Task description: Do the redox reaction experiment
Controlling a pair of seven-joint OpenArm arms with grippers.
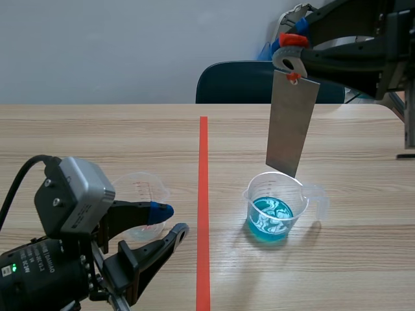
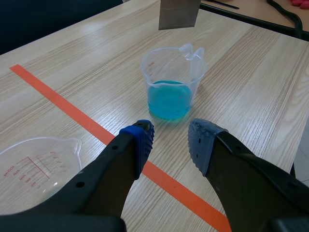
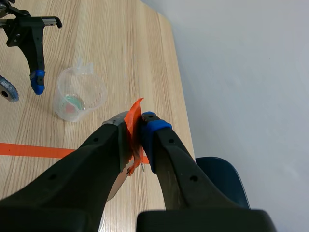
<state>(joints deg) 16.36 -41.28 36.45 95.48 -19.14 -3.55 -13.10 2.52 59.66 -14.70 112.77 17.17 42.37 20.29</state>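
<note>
bright, soft, even light fills all three views. the table (image 1: 97,136) carries no hard glare, only a pale sheen on the wood. the beaker (image 1: 275,207) of blue liquid throws a faint, soft-edged shadow at its base, and white reflections swirl on the liquid's surface. the metal strip (image 1: 292,123) looks flat, dull grey. the wall (image 1: 97,52) behind is evenly lit.
</note>
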